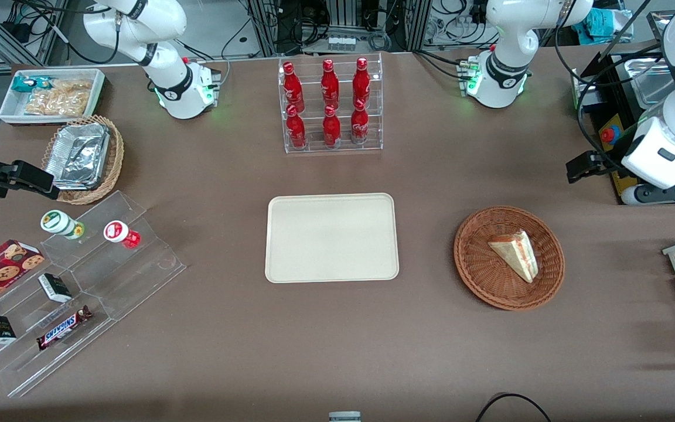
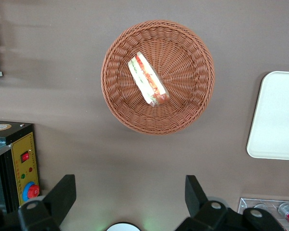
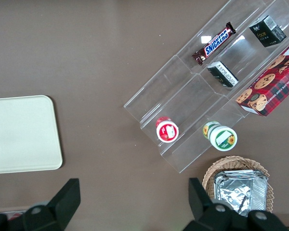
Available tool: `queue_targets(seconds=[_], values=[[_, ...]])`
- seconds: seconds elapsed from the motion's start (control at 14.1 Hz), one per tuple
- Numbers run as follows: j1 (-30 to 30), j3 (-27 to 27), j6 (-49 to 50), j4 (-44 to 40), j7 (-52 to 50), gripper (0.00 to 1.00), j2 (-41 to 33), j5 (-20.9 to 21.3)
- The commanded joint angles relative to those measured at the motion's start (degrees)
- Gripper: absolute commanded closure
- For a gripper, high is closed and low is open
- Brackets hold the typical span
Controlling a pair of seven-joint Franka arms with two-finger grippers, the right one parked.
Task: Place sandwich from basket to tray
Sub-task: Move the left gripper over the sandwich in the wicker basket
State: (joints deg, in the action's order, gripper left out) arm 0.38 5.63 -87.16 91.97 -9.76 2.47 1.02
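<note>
I see the left arm's gripper (image 2: 127, 192) held high above the table, its two black fingers (image 2: 61, 193) spread wide with nothing between them. Looking down from the wrist camera, the brown table (image 2: 48, 130) lies below it, and the basket (image 2: 192, 103) sits apart from the fingers, untouched. The sandwich (image 2: 148, 80) lies inside the basket on its woven floor, filling layers showing along the cut edge. From the front, I note the sandwich (image 1: 515, 253) resting in the basket (image 1: 478, 275), well apart from the tray (image 1: 331, 237), which lies flat at the table's middle. A rack of red bottles (image 1: 330, 104) stands farther from the front camera than the tray.
</note>
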Motion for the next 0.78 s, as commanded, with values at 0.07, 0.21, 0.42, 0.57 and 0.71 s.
queue_targets(seconds=[0.07,0.21,0.42,0.57,0.71], values=[[0.5,0.61,0.32,-0.74,0.01,0.0,1.48,0.56],[0.23,0.61,-0.2,-0.74,-0.26,0.0,5.25,0.65],[0.23,0.61,-7.73,3.8,-0.26,0.0,8.43,0.82],[0.23,0.61,-16.77,10.82,-0.26,0.0,8.61,0.91],[0.32,0.61,-26.44,17.59,-0.34,0.0,8.69,0.91]])
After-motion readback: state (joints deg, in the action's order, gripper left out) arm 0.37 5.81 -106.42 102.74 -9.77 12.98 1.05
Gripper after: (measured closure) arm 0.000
